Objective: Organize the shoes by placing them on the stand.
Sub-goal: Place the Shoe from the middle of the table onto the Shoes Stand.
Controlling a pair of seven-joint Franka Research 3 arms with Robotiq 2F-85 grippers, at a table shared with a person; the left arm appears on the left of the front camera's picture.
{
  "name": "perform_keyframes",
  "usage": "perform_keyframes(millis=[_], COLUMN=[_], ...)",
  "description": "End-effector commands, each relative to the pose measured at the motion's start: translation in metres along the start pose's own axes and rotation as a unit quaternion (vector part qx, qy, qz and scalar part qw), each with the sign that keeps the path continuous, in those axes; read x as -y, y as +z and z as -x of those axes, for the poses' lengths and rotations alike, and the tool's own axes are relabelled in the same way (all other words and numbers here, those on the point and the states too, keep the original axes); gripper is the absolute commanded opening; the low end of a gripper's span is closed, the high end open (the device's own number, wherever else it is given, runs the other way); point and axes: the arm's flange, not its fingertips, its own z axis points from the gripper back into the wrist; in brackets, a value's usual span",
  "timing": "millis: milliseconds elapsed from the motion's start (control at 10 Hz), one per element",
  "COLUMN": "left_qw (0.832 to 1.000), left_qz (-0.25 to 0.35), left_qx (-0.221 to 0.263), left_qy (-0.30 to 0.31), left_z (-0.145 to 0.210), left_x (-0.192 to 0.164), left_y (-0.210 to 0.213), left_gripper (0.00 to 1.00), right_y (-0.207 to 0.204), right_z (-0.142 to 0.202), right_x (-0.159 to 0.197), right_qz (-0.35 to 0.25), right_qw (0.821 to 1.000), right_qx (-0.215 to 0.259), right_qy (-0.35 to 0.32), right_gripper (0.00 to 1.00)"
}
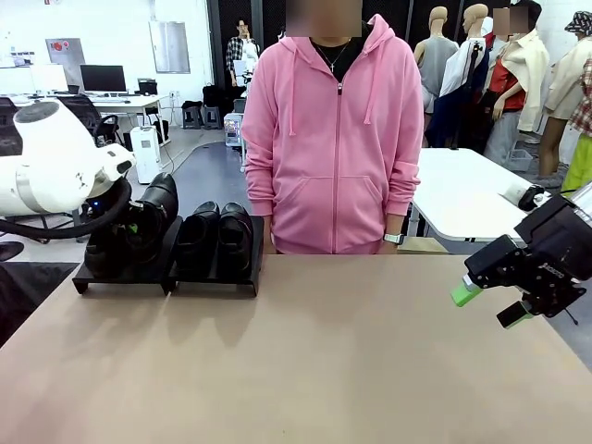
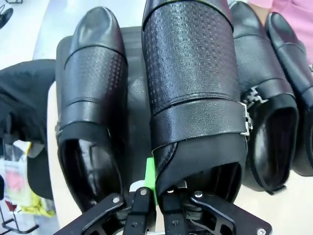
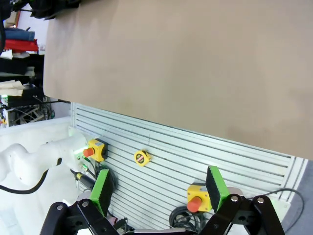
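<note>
- Shoes in glossy black leather sit on the stand (image 1: 120, 276), a low black platform at the far left of the tan desk (image 1: 305, 351), just in front of a person in a pink hoodie (image 1: 335, 139)
- Two shoes, the third shoe (image 1: 197, 236) and the fourth shoe (image 1: 235, 236), lie side by side on the stand's right tray, toes toward the person
- The left pincer (image 2: 155, 188) is clamped tight on the heel rim of the held shoe (image 2: 193, 83), one green pad against its outer wall; in the front view this shoe (image 1: 155, 208) is tilted, toe raised, over the left tray
- In the left wrist view the leftmost shoe (image 2: 93, 98) lies just beside the held one, on the tray
- The right pincer (image 1: 490, 305) hangs above the desk's right edge, well apart from the stand, jaws spread wide with nothing between them; its green pads (image 3: 101, 190) show over the desk edge and a slatted panel (image 3: 186, 156) with yellow button boxes
</note>
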Motion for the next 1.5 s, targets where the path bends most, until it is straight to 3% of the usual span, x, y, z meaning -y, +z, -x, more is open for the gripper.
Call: perform_keyframes(millis=[0,300,400,500,600,1100,1400], left_qw=[1.0,1.0,0.999,0.999,0.999,1.0,0.998], left_qz=[-0.016,-0.01,-0.006,-0.007,-0.009,-0.008,0.036], left_qx=[0.0,-0.019,-0.028,-0.033,-0.039,-0.016,-0.027], left_qy=[0.01,0.01,0.014,0.01,0.009,-0.006,-0.042], left_z=[-0.007,-0.001,-0.001,-0.001,0.0,0.005,0.031], left_x=[-0.001,-0.003,-0.004,-0.006,-0.007,0.002,0.01], left_y=[-0.017,-0.036,-0.037,-0.035,-0.033,0.012,0.106], left_gripper=[0.0,0.0,0.33,0.91,1.0,1.0,1.0], right_y=[0.001,0.001,0.001,0.001,0.001,0.001,0.001], right_z=[-0.004,-0.004,-0.004,-0.004,-0.004,-0.004,-0.004], right_x=[0.001,0.001,0.001,0.001,0.001,0.001,0.001], right_qz=[-0.014,-0.014,-0.014,-0.014,-0.014,-0.014,-0.014], right_qw=[1.0,1.0,1.0,1.0,1.0,1.0,1.0], right_qx=[0.005,0.005,0.005,0.005,0.005,0.005,0.005], right_qy=[0.012,0.012,0.012,0.012,0.012,0.012,0.012], right_gripper=[1.0,1.0,1.0,1.0,1.0,1.0,1.0])
